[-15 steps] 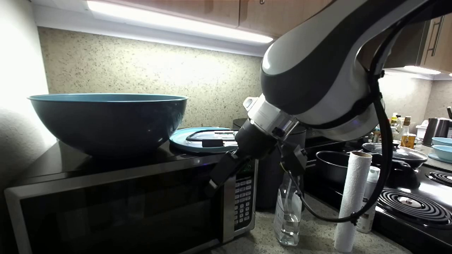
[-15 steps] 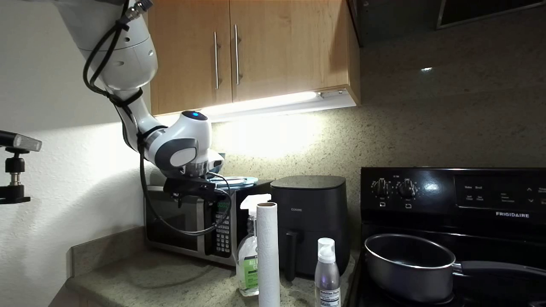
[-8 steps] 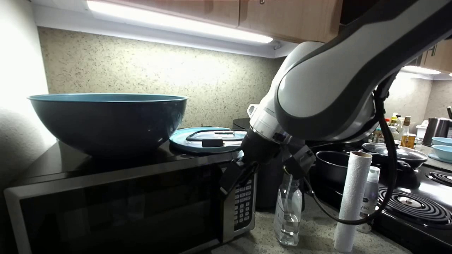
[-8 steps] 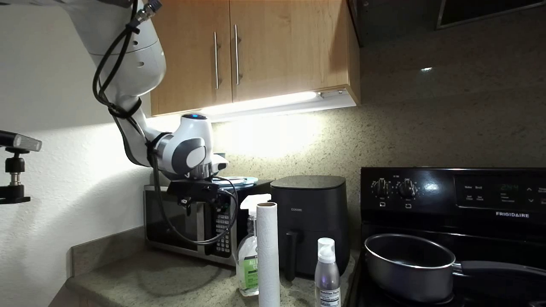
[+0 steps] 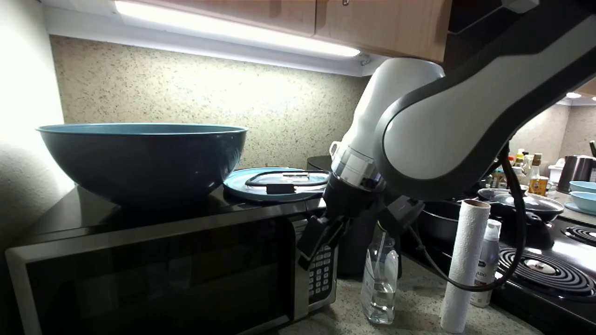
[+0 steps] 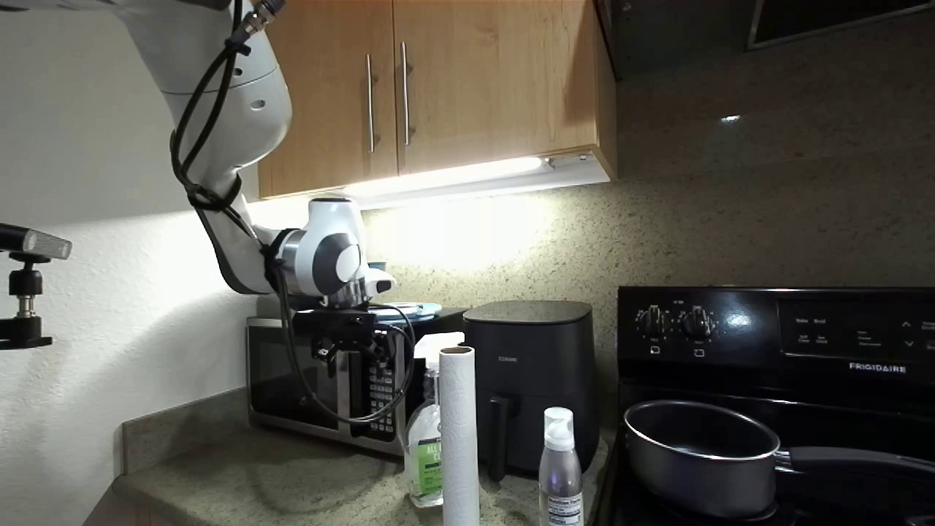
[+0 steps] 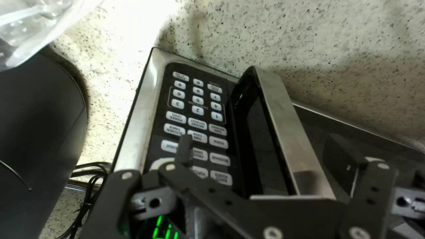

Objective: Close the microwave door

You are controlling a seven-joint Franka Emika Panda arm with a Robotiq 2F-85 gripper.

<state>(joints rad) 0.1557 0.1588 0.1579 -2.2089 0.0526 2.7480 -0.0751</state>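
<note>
The microwave door (image 5: 163,274), a dark glass panel with a silver-grey frame, also shows in an exterior view (image 6: 288,365). It looks flush with the button keypad strip (image 5: 321,274). Its upright silver handle (image 7: 285,126) stands out at the keypad side in the wrist view. My gripper (image 5: 321,249) points down in front of the handle's upper part and the keypad. In the wrist view the gripper (image 7: 264,156) is open and empty, one finger over the keypad and one over the door glass, with the handle between them. I cannot tell whether a finger touches anything.
A big dark bowl (image 5: 139,163) and blue plates (image 5: 237,184) sit on the microwave. A black air fryer (image 6: 529,380), a spray bottle (image 6: 425,446), a paper towel roll (image 6: 459,438) and a pump bottle (image 6: 561,467) stand beside it. A pot (image 6: 701,467) is on the stove.
My gripper has moved down and sideways from the door glass to the handle and keypad, and the wrist has turned more upright. The door has not visibly moved.
</note>
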